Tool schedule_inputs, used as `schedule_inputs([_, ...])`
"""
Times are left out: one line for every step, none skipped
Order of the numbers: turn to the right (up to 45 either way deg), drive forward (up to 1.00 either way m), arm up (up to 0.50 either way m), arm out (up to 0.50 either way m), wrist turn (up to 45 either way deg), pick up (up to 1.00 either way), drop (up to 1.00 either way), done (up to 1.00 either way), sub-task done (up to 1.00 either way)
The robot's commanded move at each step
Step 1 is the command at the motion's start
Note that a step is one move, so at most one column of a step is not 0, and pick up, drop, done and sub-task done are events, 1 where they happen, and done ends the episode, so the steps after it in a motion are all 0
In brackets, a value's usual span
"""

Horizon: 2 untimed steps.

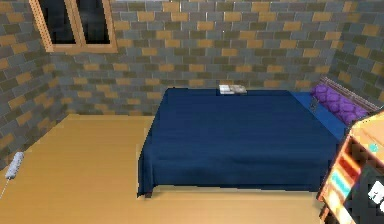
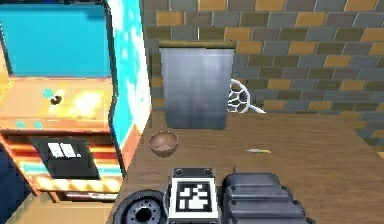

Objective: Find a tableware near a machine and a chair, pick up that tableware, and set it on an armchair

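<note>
A small brown bowl (image 2: 163,143) sits on the wooden table in the arm side view, between an arcade machine (image 2: 60,110) on the left and a grey metal safe (image 2: 198,90) against the brick wall. At that view's bottom edge I see a white marked square and, right of it, the dark body of my gripper (image 2: 142,211). Its far end is cut off, so I cannot tell whether it holds anything. The bowl lies a short way out from the gripper. The arcade machine (image 1: 358,175) also stands at the forward view's right edge.
A bed with a dark blue cover (image 1: 235,135) takes up the middle of the forward view, with purple pillows (image 1: 343,100) and a pale flat thing (image 1: 232,90) on it. A small white object (image 1: 13,166) lies on the floor at left. A thin pale stick (image 2: 258,151) lies right of the bowl.
</note>
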Motion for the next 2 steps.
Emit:
schedule_inputs([0.0,0.00,0.00,0.40,0.0,0.00,0.00,0.00,0.00])
schedule_inputs([0.0,0.00,0.00,0.00,45.0,0.00,0.00,0.00,0.00])
